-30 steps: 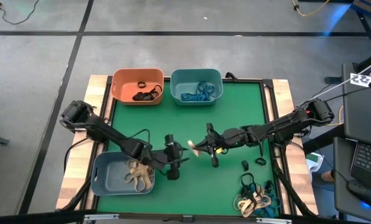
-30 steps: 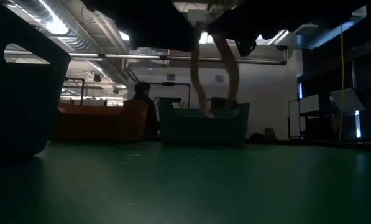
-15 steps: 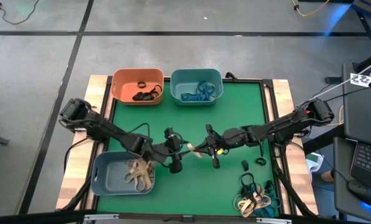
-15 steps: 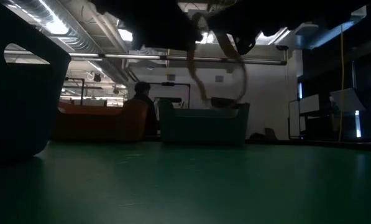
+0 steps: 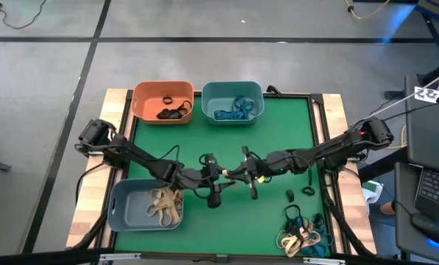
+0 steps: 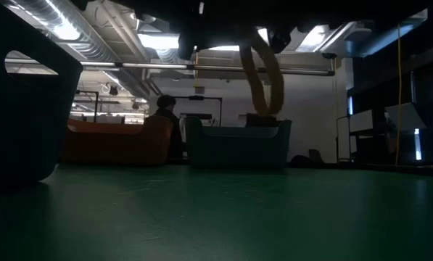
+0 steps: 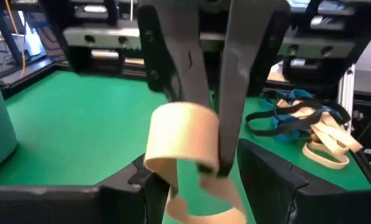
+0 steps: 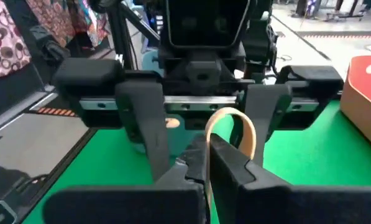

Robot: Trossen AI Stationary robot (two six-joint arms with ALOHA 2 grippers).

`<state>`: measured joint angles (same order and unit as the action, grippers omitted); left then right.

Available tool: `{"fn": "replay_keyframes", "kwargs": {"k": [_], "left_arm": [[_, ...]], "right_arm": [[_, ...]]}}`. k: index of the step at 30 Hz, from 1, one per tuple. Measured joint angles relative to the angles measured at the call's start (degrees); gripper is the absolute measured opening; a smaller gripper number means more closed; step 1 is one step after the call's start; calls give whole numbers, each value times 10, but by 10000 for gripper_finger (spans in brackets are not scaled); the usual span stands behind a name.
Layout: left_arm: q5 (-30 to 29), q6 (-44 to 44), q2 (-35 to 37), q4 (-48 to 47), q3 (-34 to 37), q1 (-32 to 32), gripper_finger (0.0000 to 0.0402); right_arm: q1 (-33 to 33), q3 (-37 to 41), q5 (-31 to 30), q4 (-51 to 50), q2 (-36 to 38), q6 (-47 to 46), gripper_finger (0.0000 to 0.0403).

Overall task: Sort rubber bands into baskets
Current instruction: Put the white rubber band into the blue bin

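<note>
Tan flat rubber band (image 7: 179,134) looped, pinched in closed right claw (image 5: 232,177), left claw (image 5: 218,177) spread around it.

Bare green mat (image 5: 278,129) lies open before both far baskets (image 5: 232,101).

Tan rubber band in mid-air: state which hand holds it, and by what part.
The right hand is shut on the tan rubber band, pinching one side of the loop. The left hand is open around it.

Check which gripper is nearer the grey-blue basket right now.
Left. The left gripper hangs just off the grey-blue basket's inner corner; the right gripper is beyond it, farther toward the table's middle.
</note>
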<state>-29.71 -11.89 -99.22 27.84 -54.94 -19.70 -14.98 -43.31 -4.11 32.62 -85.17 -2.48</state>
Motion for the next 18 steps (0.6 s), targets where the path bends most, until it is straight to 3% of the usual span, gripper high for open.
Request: {"fn": "replay_keyframes", "kwargs": {"k": [5,14,18], "left_arm": [[1,10,0,-6,0,-2,154],[6,33,0,-44,0,-6,14],[6,42,0,-45,0,-11,14]], "right_arm": [[0,0,-6,30,-28,0,12],[0,0,2,55,-28,-15,12],[0,0,7,56,-28,-33,20]]}}
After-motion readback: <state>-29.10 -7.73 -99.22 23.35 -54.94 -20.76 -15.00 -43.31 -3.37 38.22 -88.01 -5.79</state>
